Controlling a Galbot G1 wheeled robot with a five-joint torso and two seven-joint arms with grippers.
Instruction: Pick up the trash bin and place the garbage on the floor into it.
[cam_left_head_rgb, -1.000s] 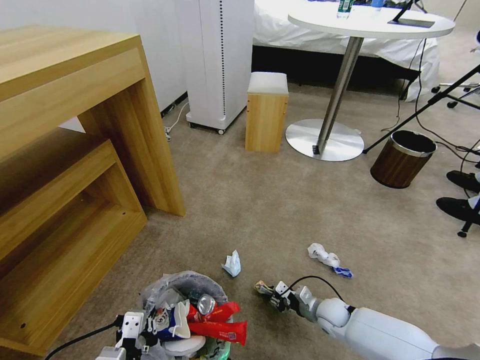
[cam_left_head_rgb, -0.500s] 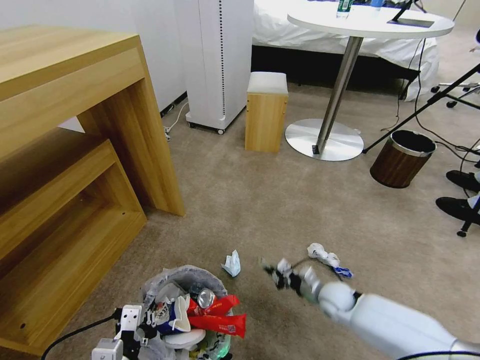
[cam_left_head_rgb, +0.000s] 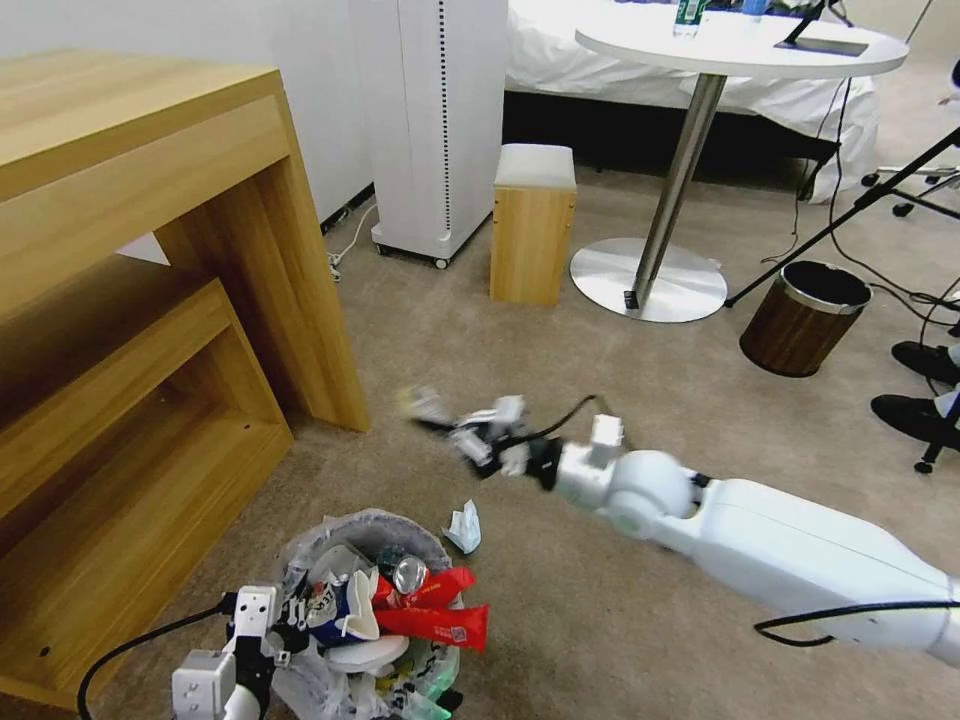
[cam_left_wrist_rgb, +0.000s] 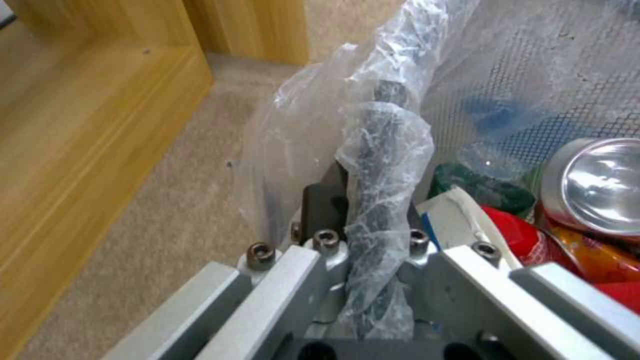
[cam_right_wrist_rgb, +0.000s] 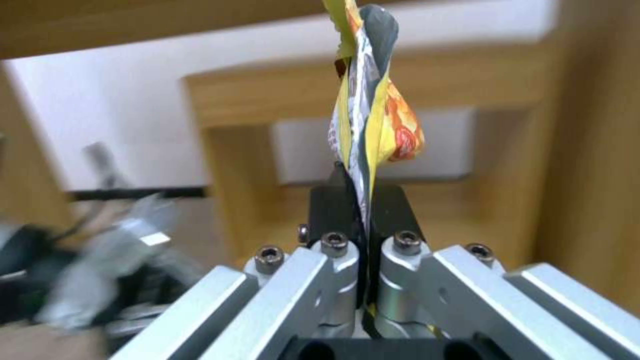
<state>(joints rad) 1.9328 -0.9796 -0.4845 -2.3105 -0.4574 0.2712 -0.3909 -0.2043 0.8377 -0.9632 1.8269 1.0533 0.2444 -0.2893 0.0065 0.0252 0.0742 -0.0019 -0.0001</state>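
Head view shows the right gripper (cam_left_head_rgb: 470, 440) above the carpet pinching a crumpled yellow-orange wrapper (cam_right_wrist_rgb: 373, 120), while the left gripper (cam_left_head_rgb: 262, 655) clamps the bag-lined rim of the litter-filled round trash bin (cam_left_head_rgb: 340, 545) below.

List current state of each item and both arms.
trash bin: overfull, rim gripped.
left gripper: jaws shut on bin rim.
right gripper: jaws shut on wrapper, raised above the carpet.
wrapper: pinched, off the floor.
crumpled paper: on carpet beside bin.
brown bin: upright, apart.
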